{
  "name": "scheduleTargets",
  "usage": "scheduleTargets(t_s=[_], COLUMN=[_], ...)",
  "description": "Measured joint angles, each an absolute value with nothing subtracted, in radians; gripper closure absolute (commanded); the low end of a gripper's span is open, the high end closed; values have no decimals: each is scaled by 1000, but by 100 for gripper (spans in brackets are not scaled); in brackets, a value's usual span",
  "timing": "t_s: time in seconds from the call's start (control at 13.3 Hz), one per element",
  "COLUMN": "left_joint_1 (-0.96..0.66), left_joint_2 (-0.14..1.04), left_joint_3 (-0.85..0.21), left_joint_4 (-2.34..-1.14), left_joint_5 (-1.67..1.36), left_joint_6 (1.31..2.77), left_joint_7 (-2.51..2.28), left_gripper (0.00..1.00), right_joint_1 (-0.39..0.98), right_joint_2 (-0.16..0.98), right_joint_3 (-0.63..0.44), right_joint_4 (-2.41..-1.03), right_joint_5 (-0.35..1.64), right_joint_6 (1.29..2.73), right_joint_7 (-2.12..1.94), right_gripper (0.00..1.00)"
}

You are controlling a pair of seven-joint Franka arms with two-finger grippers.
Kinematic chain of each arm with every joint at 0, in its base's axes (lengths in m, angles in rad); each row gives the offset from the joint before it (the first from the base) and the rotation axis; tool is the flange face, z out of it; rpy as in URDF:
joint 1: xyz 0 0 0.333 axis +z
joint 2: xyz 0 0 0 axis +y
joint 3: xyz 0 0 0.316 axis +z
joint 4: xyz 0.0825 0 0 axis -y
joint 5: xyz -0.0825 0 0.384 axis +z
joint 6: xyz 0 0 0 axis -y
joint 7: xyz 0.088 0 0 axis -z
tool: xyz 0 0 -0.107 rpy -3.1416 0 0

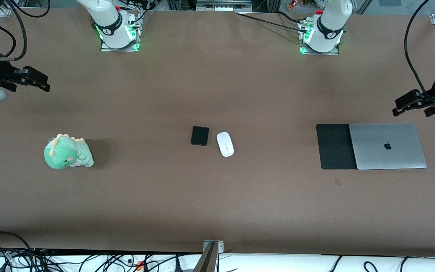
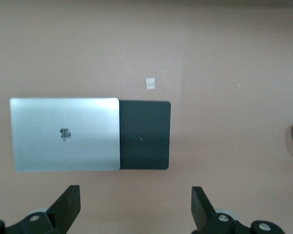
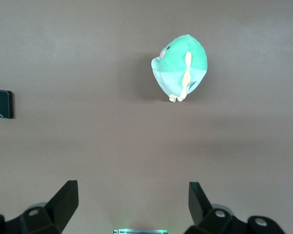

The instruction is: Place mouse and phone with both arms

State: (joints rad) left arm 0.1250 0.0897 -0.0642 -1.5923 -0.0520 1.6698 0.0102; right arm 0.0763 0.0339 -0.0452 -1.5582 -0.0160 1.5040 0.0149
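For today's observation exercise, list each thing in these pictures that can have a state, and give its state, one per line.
Laptop: lid closed, lying partly on the mouse pad.
Mouse: flat on the table, beside the phone, not held.
Phone: flat on the table, not held.
Plush dinosaur: on the table, untouched.
Left gripper: open, empty, moving.
Right gripper: open, empty, waiting.

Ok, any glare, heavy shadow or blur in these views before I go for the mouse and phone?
Front view: even light, sharp mouse and phone; the plush dinosaur casts a soft shadow. Left wrist view: slightly soft, mild sheen on the laptop. Right wrist view: mostly clear, a green glow at the frame's edge.
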Motion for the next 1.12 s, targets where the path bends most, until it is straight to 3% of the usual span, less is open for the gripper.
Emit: scheduleTargets(t_s=[0.53,0.9,1.12], left_joint_1=[102,78,-28], left_joint_2=[125,238,323], left_joint_3=[-142,-283,-300], left_joint_4=[-1591,-1590,-1589], left_joint_5=[-76,-86,-84], left_joint_6=[1652,1796,1895], left_joint_7=[-113,-347,-501], left_gripper=[0,0,0], right_joint_1=[77,78,78], right_joint_2=[34,34,34], right_joint_3=[-43,-43,-43], right_joint_4=[-1559,-1559,-1559], right_joint_5=[-16,-16,-16], right_joint_6=[1504,1504,1504], right_joint_7=[15,15,15], right_gripper=[0,0,0])
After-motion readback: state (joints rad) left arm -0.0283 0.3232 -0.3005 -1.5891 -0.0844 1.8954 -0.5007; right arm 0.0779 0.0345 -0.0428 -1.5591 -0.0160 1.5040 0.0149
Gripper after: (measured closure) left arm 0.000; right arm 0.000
